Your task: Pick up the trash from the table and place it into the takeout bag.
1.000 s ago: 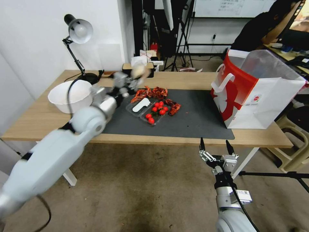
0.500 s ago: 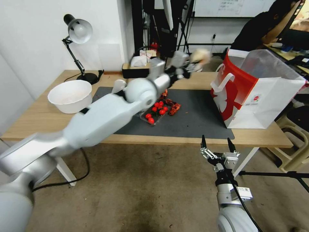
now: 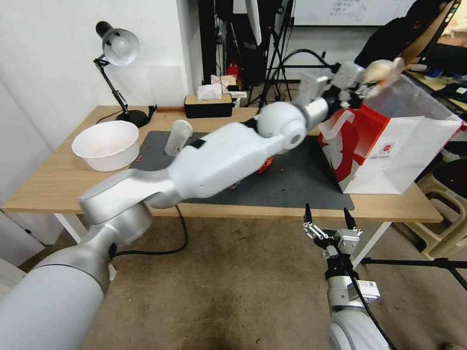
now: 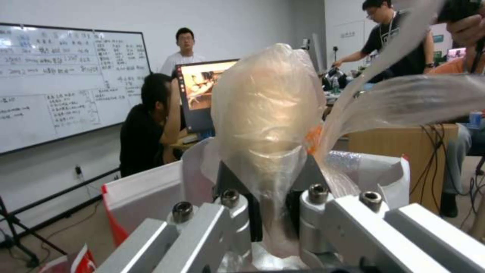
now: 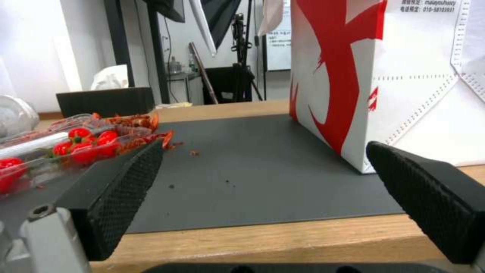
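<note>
My left gripper (image 3: pixel 370 81) is shut on the pale ball wrapped in plastic (image 3: pixel 385 72), held high over the open top of the white-and-red takeout bag (image 3: pixel 389 146). In the left wrist view the ball (image 4: pixel 263 110) bulges out above the gripper (image 4: pixel 273 197), with the bag's rim (image 4: pixel 151 185) just below. More trash lies on the table (image 3: pixel 48 187): a clear plastic cup (image 3: pixel 176 137) and a clear container of red fruit (image 5: pixel 75 146). My right gripper (image 3: pixel 328 221) stands open in front of the table's front edge, its fingers (image 5: pixel 121 189) empty.
A dark grey mat (image 3: pixel 301 182) covers the table's middle. A white bowl (image 3: pixel 106 145) sits at the left, with a desk lamp (image 3: pixel 119 46) and a black tissue box (image 3: pixel 207 106) at the back. My left arm spans the mat. Chairs stand right of the table.
My left arm has swung to the right with the wrapped ball, from above the back of the mat to over the takeout bag's opening. The right arm has stayed where it was.
</note>
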{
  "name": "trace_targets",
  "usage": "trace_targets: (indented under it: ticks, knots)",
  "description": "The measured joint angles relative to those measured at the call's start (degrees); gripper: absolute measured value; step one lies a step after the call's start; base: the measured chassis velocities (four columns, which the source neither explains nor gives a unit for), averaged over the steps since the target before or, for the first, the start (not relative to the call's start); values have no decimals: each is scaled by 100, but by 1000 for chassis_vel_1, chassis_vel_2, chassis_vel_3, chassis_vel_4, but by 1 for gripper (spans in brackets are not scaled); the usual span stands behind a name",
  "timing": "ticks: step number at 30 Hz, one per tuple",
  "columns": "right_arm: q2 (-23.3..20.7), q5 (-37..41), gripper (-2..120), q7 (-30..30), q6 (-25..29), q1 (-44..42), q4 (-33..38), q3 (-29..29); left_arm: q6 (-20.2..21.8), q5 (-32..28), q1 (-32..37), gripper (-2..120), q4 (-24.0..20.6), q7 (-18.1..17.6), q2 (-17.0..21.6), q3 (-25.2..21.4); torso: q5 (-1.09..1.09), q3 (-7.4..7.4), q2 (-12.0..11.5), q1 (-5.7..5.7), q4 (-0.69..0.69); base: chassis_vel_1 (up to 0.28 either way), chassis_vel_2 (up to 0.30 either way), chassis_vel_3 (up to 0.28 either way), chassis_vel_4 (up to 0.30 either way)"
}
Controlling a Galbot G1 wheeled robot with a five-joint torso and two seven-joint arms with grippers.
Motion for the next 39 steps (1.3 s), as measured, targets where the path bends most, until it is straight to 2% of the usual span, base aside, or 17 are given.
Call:
trace_targets:
  ticks: [2,6,16,18,20,21,24,25,27,29,33,34,39]
  knots:
    - [2,2,100,3,0,-3,0,4,-23,13,-9,6,240,23,-206,4,-1,0,0,0,0,0,0,0,0]
    - [1,6,100,6,1,16,1,-4,-30,7,-30,6,361,28,-311,78,-2,0,0,-1,0,0,0,0,0]
    - [-12,9,100,-1,-4,106,-62,-62,-41,4,-15,8,356,10,-311,205,-2,0,0,-1,0,0,0,0,0]
    - [-14,10,100,-2,-4,109,-71,-66,-41,8,-7,17,356,-1,-308,217,-2,0,0,-1,0,0,0,0,0]
    - [-15,11,100,-3,-4,110,-74,-67,-41,10,-4,21,356,-5,-306,222,-1,0,0,-1,0,0,0,0,0]
    - [-17,12,100,-4,-5,113,-78,-69,-41,18,-2,28,356,-8,-304,227,-2,0,0,-1,0,0,0,0,0]
    - [-23,18,100,-5,-5,122,-86,-72,-38,35,1,40,358,-16,-300,228,-2,0,0,-1,0,0,0,0,0]
    - [-23,18,100,-5,-5,122,-86,-72,-38,35,1,40,358,-16,-300,228,-2,0,0,-1,0,0,0,0,0]
    - [-29,21,100,-6,-5,134,-92,-75,-33,44,5,53,361,-22,-297,228,-2,0,0,-1,0,0,0,0,0]
    - [-30,22,100,-6,-6,142,-95,-76,-30,49,8,57,362,-25,-296,228,-2,0,0,-1,0,0,0,0,0]
    - [-37,25,100,-8,-11,161,-111,-78,-25,59,22,76,363,-40,-290,226,-2,0,0,-1,0,0,0,0,0]
    - [-37,25,100,-8,-11,161,-111,-78,-25,59,22,76,363,-40,-290,226,-2,0,0,-1,0,0,0,0,0]
    - [-37,27,100,-10,-18,198,-134,-91,-21,60,21,95,363,-55,-288,219,-2,0,0,-1,0,0,0,0,0]
